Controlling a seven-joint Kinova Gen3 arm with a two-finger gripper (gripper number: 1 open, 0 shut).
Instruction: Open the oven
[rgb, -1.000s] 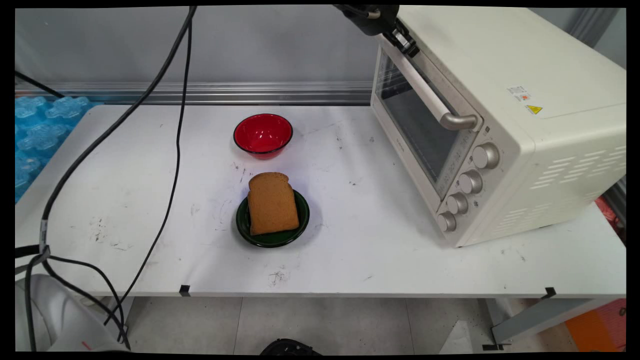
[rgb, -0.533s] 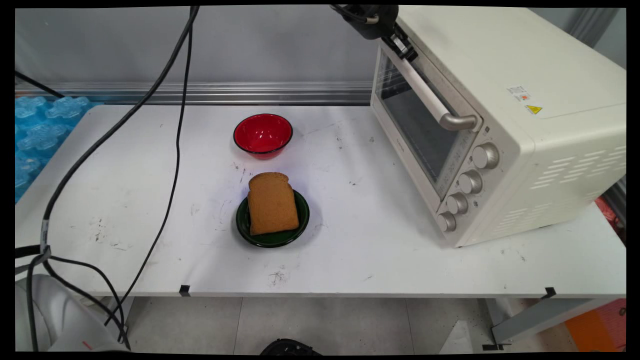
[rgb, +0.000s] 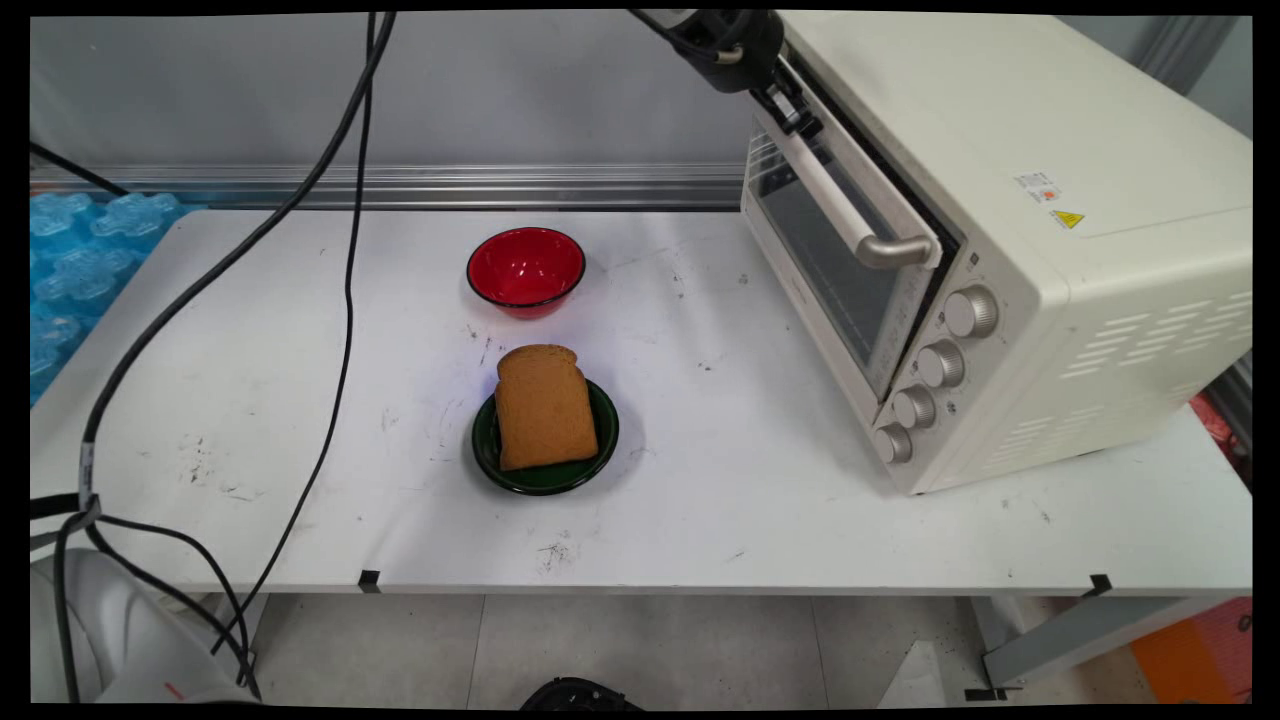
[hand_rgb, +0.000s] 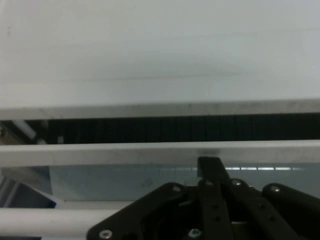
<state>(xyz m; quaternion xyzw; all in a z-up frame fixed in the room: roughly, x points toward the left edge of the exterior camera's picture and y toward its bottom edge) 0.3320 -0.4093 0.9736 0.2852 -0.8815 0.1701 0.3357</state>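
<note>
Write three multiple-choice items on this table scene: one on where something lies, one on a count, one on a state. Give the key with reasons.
1. Where is the slice of bread?
A. in the red bowl
B. on the green plate
C. inside the toaster oven

2. How many knobs does the toaster oven show on its front?
A. two
B. four
C. six

3. What is the state of the oven door?
A. shut flush
B. cracked open at the top
C. lying fully down

Key: 1 B, the bread covers most of the green plate, while the red bowl is empty. 2 B, four knobs run down the panel. 3 B, a dark gap shows along the door's top edge, where the pincer is at the handle.
</note>
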